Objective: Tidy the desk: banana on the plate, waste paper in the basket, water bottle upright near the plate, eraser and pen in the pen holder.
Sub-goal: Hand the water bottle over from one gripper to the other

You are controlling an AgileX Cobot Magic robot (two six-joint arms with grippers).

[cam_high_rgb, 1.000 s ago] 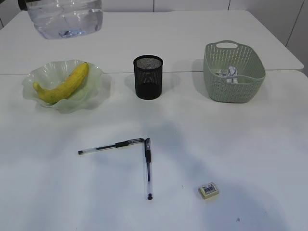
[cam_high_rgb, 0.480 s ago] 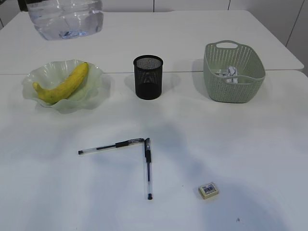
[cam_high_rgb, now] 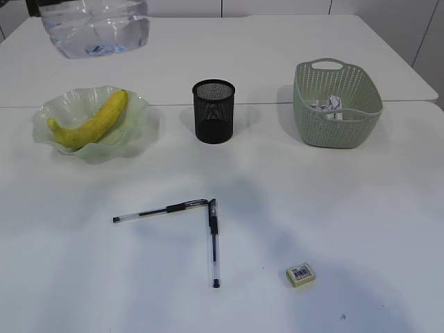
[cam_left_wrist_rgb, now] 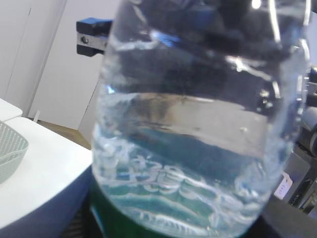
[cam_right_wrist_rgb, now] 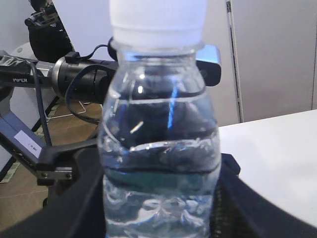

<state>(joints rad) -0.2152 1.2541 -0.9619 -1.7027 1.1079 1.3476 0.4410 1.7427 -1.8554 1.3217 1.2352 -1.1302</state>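
The water bottle (cam_high_rgb: pixel 94 28) step is in hand: it hangs clear of the desk (cam_high_rgb: pixel 333 208) at the upper left of the frame, above the plate (cam_high_rgb: pixel 135 111). Next it must come down upright beside that plate. Both wrist views show it close up between dark jaws; which jaws clench it, I cannot tell

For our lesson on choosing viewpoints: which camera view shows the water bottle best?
The right wrist view: the water bottle shows its white cap, neck and water level. The left wrist view shows only its lower body, the exterior view only its base at the top edge.
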